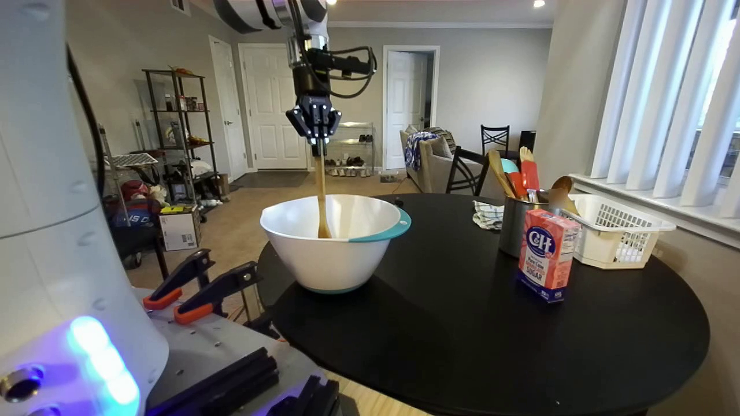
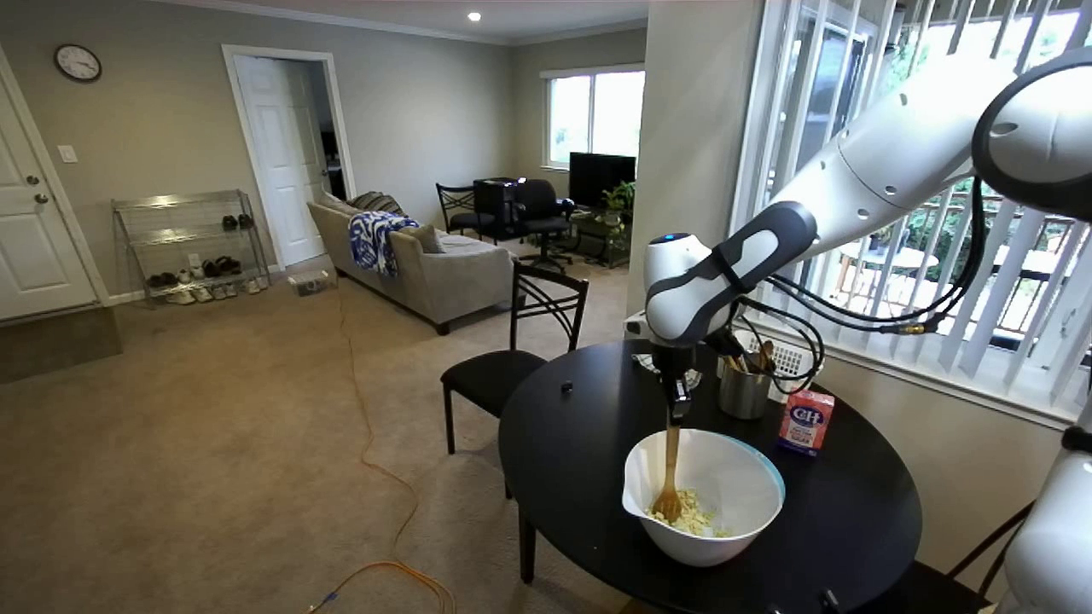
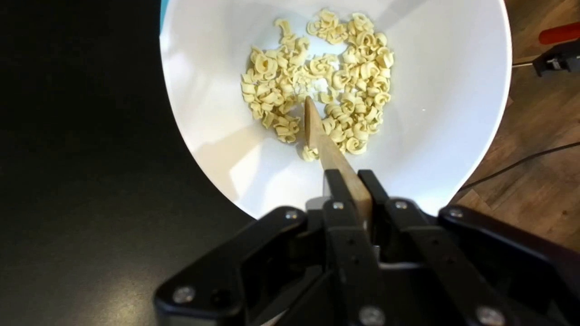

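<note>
My gripper (image 3: pixel 350 174) is shut on the handle of a wooden spoon (image 3: pixel 335 156), which passes between its fingers. In both exterior views the gripper (image 1: pixel 318 147) hangs above a white mixing bowl (image 1: pixel 329 271) with a teal grip and spout. The spoon (image 2: pixel 671 452) points down into the bowl (image 2: pixel 742 477), nearly upright, its lower end among pale curly pasta (image 2: pixel 695 516). Seen from the wrist, the pasta (image 3: pixel 362 90) lies in a loose ring on the bowl's bottom, with the spoon tip near its middle. The handle's top is hidden in the gripper.
The bowl stands on a round black table (image 1: pixel 462 323). Farther along are a pink sugar box (image 1: pixel 548 254), a metal utensil holder (image 1: pixel 511 228), a white basket (image 1: pixel 613 242) and a cloth (image 1: pixel 488 215). Clamps (image 1: pixel 217 289) sit by the robot base; a chair (image 2: pixel 503 375) adjoins the table.
</note>
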`<state>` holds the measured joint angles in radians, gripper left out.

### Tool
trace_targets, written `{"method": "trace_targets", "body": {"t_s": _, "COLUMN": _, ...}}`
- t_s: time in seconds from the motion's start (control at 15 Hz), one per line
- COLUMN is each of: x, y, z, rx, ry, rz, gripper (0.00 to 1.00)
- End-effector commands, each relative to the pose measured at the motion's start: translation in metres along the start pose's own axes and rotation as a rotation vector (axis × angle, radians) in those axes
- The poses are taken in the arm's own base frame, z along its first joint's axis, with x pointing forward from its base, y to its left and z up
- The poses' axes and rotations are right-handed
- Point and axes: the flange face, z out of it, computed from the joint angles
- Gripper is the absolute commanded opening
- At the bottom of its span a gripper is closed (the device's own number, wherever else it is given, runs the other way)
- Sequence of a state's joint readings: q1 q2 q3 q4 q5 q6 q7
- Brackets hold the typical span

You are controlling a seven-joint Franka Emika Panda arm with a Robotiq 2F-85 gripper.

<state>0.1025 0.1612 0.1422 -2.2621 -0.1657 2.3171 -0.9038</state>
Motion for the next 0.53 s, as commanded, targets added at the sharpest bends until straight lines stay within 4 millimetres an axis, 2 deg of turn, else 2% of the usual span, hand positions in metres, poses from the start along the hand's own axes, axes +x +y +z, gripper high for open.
{"method": "trace_targets", "body": {"t_s": 0.0, "x": -0.009, "y": -0.003, "z": -0.003, "rx": 0.047, "ry": 0.016, "rz": -0.037, "gripper": 0.03}}
{"method": "trace_targets", "body": {"t_s": 0.47, "x": -0.026, "y": -0.011, "z": 0.01, "rx": 0.154, "ry": -0.09, "rz": -0.084, "gripper": 0.03}}
